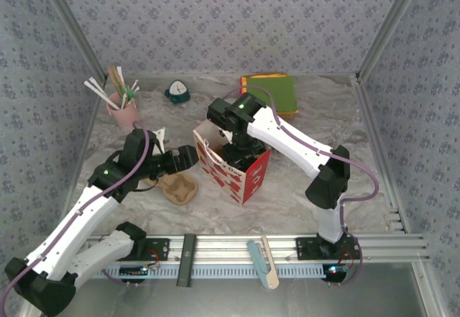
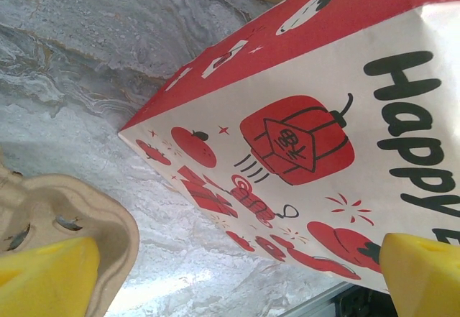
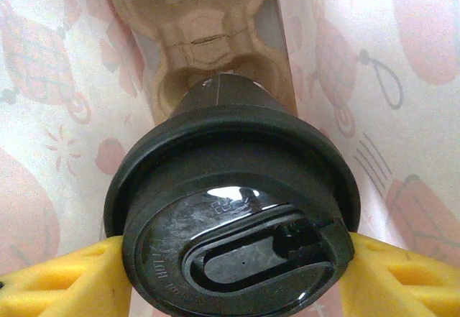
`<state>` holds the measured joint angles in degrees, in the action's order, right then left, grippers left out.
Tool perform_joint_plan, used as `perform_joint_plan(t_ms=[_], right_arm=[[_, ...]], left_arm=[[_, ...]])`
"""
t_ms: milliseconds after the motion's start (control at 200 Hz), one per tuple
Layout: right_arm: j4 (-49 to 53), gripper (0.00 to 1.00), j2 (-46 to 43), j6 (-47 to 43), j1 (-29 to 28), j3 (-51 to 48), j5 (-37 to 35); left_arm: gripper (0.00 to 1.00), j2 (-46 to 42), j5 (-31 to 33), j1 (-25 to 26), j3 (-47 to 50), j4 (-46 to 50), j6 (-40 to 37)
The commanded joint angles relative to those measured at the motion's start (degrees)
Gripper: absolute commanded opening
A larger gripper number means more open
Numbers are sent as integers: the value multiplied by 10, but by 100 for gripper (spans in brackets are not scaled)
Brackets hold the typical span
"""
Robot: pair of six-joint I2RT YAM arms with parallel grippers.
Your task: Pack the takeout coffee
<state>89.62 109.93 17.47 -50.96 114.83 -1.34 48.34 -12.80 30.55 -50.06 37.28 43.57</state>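
While the right arm arches from its base at 5 o'clock up over the table centre, its wrist bends steeply down and the right gripper [image 1: 241, 150] sits inside the open mouth of the red-and-white printed paper bag [image 1: 231, 177].

Right wrist view: the yellow foam pads [image 3: 61, 285] are partly closed and press on both sides of the dark brown paper cup with a round black plastic lid [image 3: 230, 144]. The cup is held upright inside the bag. Its base is over a well of the brown moulded cardboard cup carrier [image 3: 198, 37] lying on the bag floor. I cannot tell whether the base is seated.

The left arm reaches from 7 o'clock toward the centre, forearm low. The left gripper [image 1: 188, 157] is tilted about halfway down at the bag's 9 o'clock face and just beside it. Left wrist view: jaws spread fully wide, pads [image 2: 47, 277] with nothing between them, facing the lantern print.

Surroundings:
- The second cardboard cup carrier [image 1: 180, 187] lies on the table under the left gripper.
- The pink cup of straws and sticks [image 1: 123, 110] is at 10 o'clock.
- A small teal-and-white round object [image 1: 177, 92] is at 11 o'clock.
- A green and orange flat stack [image 1: 273, 93] is at 1 o'clock, behind the right arm's wrist and forearm.
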Motion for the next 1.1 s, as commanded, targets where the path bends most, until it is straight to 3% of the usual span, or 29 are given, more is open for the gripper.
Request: perform_joint_plan(t_ms=[0, 1094], right_arm=[[12, 68, 6, -6, 3, -7, 6], [-16, 68, 5, -30, -3, -26, -6]], left_arm=[[100, -9, 5, 5, 6, -3, -4], [100, -4, 12, 4, 7, -9, -4]])
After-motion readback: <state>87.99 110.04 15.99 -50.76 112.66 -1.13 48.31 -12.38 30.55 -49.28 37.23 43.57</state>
